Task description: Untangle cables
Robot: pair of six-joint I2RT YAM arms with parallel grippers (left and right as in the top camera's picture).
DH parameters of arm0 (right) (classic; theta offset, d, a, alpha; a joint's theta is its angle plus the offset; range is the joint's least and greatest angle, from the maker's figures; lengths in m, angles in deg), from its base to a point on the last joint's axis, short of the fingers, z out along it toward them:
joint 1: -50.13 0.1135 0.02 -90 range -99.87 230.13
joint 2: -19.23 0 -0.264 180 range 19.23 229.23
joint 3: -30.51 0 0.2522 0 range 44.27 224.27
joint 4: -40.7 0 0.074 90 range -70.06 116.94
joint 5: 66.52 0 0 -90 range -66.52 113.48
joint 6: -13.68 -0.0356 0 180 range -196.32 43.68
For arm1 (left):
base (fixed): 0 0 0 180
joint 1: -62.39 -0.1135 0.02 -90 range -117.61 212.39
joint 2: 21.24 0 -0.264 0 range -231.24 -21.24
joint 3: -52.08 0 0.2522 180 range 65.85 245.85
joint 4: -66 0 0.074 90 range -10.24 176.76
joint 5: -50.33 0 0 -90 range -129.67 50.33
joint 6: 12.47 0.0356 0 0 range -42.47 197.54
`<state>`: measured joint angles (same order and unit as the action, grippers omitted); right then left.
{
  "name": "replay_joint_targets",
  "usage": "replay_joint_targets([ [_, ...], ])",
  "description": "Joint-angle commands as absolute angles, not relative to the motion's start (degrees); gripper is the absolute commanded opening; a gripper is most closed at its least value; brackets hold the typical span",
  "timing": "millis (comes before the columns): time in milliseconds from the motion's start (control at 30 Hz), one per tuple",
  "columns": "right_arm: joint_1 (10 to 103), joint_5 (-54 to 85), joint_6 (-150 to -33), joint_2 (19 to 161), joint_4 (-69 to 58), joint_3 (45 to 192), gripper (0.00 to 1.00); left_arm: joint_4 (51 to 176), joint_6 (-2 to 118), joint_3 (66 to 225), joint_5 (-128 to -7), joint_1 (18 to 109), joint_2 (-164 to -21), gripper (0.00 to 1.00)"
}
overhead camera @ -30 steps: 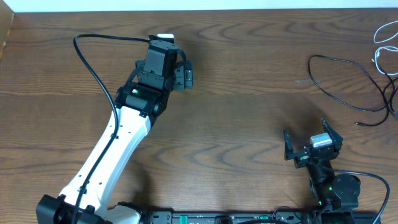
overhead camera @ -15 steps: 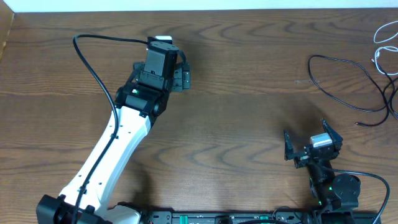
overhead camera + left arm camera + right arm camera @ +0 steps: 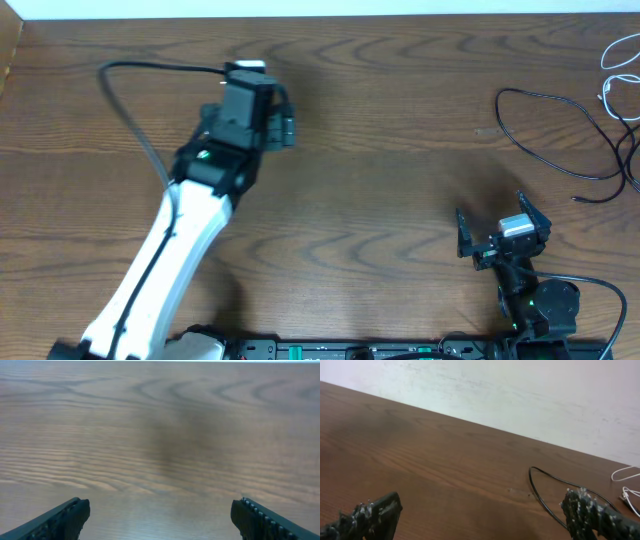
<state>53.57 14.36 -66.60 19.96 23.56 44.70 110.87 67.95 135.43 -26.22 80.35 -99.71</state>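
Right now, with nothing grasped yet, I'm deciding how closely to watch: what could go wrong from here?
The thin black cable and thin white cable run out of the overhead view at the right, so a pull might tighten an unseen knot. The open left gripper hangs far across the brown wooden table; reaching over could crowd the open right gripper. Both cords lie flat, so a grasp may miss them.

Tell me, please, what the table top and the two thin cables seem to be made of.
Table top: wood or a wood-look laminate, brown, with wavy grain lines and a dull sheen; which one I cannot tell.
Black cable: probably plastic- or rubber-covered wire, since it lies in soft loops.
White cable: likely the same, thin and curling freely.
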Motion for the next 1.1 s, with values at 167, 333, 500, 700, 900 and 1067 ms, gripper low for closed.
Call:
replay_joint_targets([
  [167,53.18,14.95,-66.41,19.52,23.30,44.61,0.99,107.84,74.40,128.26,-45.58,65.53,-83.93,0.96],
  [333,53.18,14.95,-66.41,19.52,23.30,44.61,0.99,101.52,79.29,120.15,-46.76,61.64,-73.79,0.96],
  [500,53.18,14.95,-66.41,19.52,23.30,44.59,0.99,92.67,79.25,109.16,-46.74,58.58,-62.25,0.96],
  [700,53.18,14.95,-66.41,19.52,23.30,44.59,0.99,84.58,79.29,97.48,-45.78,58.32,-51.10,0.96],
  [900,53.18,14.95,-66.41,19.52,23.30,44.59,0.99,78.09,79.27,87.04,-44.38,58.49,-42.95,0.96],
  [1067,53.18,14.95,-66.41,19.52,23.30,44.61,0.99,73.96,79.25,80.17,-43.46,58.60,-37.79,0.96],
])
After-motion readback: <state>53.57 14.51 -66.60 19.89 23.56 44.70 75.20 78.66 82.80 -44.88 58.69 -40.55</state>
